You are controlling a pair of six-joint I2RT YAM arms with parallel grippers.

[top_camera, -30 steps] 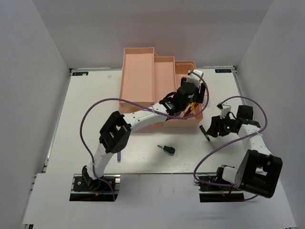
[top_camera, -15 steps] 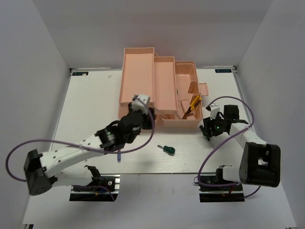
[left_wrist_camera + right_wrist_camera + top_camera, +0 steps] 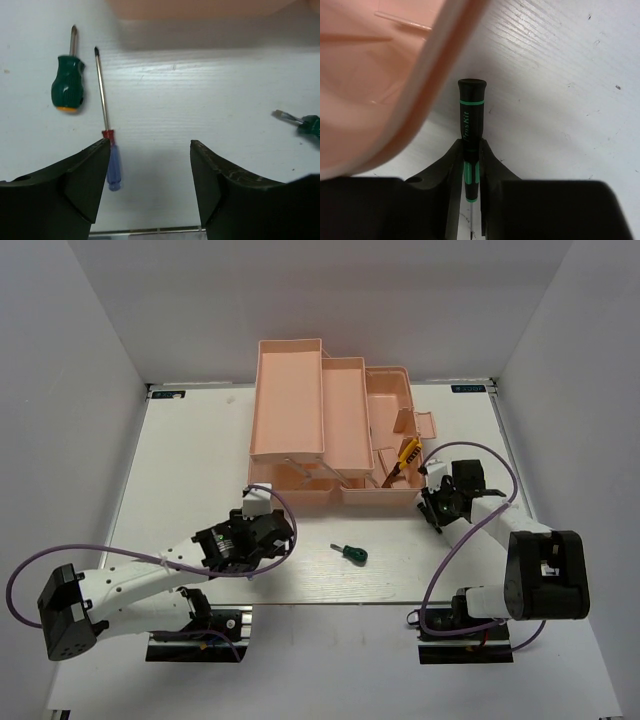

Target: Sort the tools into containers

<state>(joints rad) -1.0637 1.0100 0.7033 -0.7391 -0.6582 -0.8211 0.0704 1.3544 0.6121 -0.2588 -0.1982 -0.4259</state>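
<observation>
We saw the right gripper (image 3: 471, 150) pinched nearly shut on the thin black screwdriver with green rings (image 3: 471, 112). It held the handle low down, so most of the handle stuck out in front. This tool was just beside the wall of the salmon-pink plastic toolbox (image 3: 385, 80), likely so it could go over the edge. We could not tell if it was off the white table (image 3: 560, 90). The left gripper (image 3: 149, 150) hung wide open and held nothing. Under it lay a thin screwdriver with a blue-purple handle (image 3: 113, 167), probably its next pick, near a stubby green screwdriver (image 3: 67, 87).
</observation>
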